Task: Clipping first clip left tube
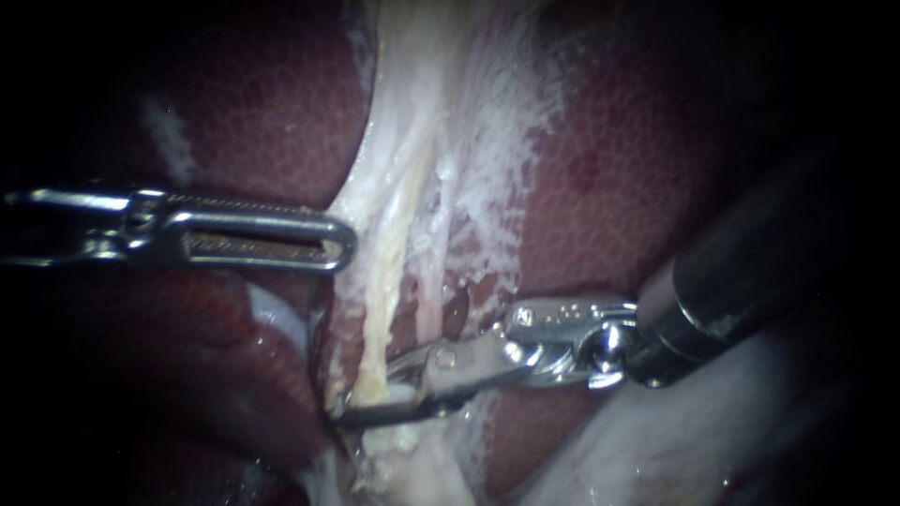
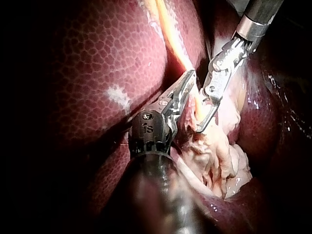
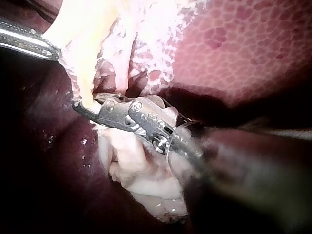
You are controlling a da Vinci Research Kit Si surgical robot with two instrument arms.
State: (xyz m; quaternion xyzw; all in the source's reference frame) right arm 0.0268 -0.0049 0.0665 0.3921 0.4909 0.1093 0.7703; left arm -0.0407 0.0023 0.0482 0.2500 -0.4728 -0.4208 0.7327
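The left tube (image 1: 382,309) is a pale yellow strand running down through white tissue (image 1: 487,141) between dark red liver lobes. My right instrument (image 1: 361,398) comes in from the right, and its jaws stand open around the tube's lower end, one on each side. The same straddle shows in the left wrist view, where my right instrument (image 2: 202,117) hooks around the yellow tube (image 2: 183,56). My left instrument (image 1: 342,245) has its jaws shut, with the tip resting against the white tissue's left edge beside the tube. In the right wrist view my right instrument (image 3: 80,106) reaches under the tube (image 3: 85,73).
Liver (image 1: 253,103) lies to the left and liver (image 1: 619,178) to the right of the white band. Pale glistening tissue (image 1: 675,440) sits under my right instrument's shaft. Lumpy pale tissue (image 2: 219,161) bunches below the tube.
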